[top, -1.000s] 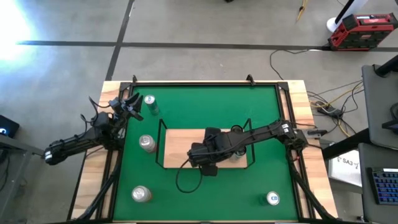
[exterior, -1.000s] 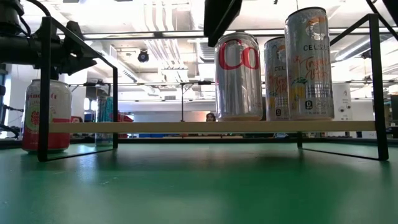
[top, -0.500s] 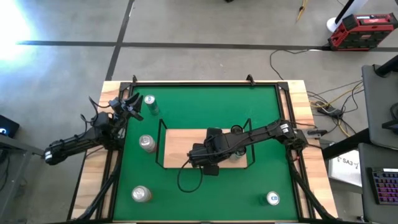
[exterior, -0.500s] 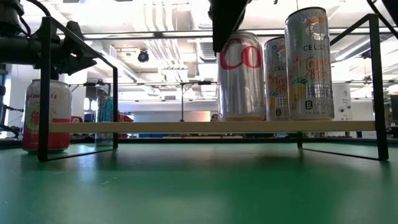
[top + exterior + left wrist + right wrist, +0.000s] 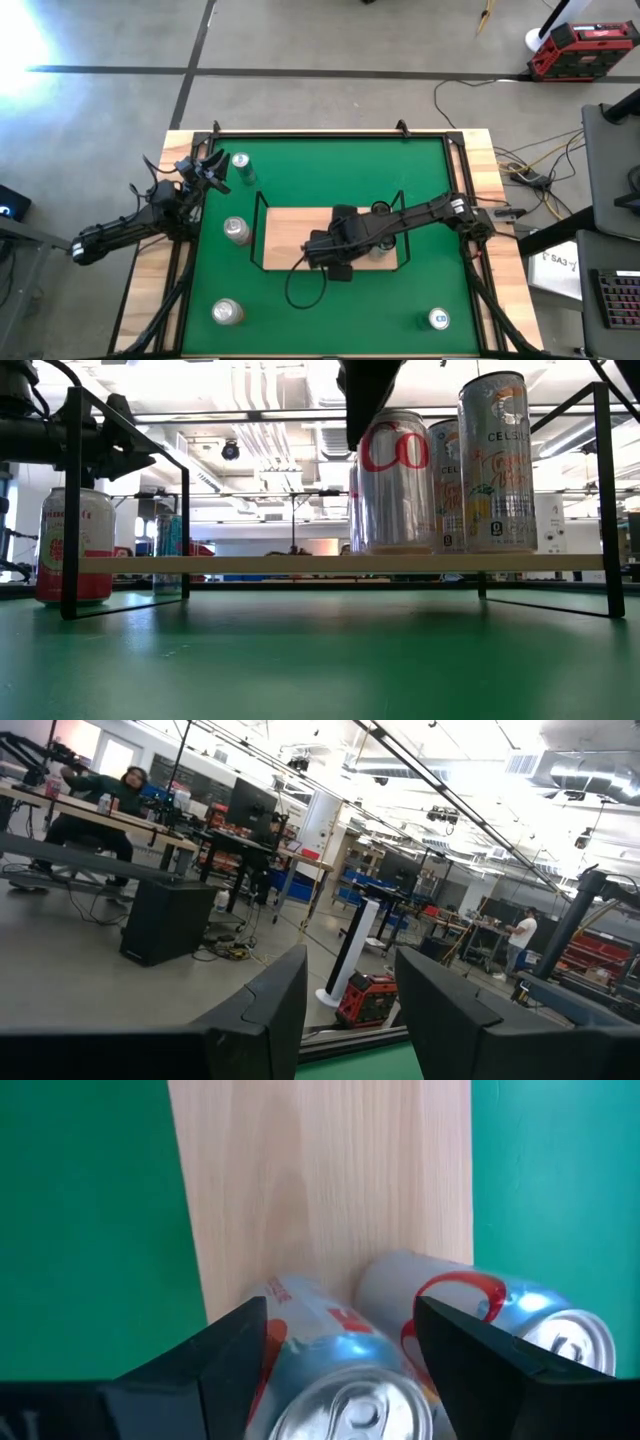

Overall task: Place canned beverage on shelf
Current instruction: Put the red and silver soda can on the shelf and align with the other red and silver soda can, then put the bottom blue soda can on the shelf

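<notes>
- The right gripper (image 5: 340, 1370) hangs over the shelf (image 5: 290, 235) with its fingers spread to either side of a silver can with red lettering (image 5: 395, 480); whether the pads actually press on it I cannot tell, though from the table-level view the can stands on the board, and I take it as still gripped
- A second red-marked can (image 5: 500, 1305) stands just beside the first on the light wood, and two taller pale cans (image 5: 495, 460) stand next to them on the same board
- The left gripper (image 5: 345, 1010) waits over the table's far left corner, fingers parted and holding nothing
- More cans are still down on the green table (image 5: 330, 310): one near the shelf's left rail (image 5: 236, 230), one toward the far left corner (image 5: 241, 163), one at the near left (image 5: 226, 311) and one at the near right (image 5: 438, 319)
- A can like this is a stiff thin-walled cylinder, smooth and a bit slippery, fairly weighty if full; I would take it across the body, somewhere in the middle, firmly but not hard enough to dent it
- From above, the right arm covers the shelved cans almost entirely
- In the right wrist view the nearer can is cut off at the edge, so its contact with the board cannot be seen there
</notes>
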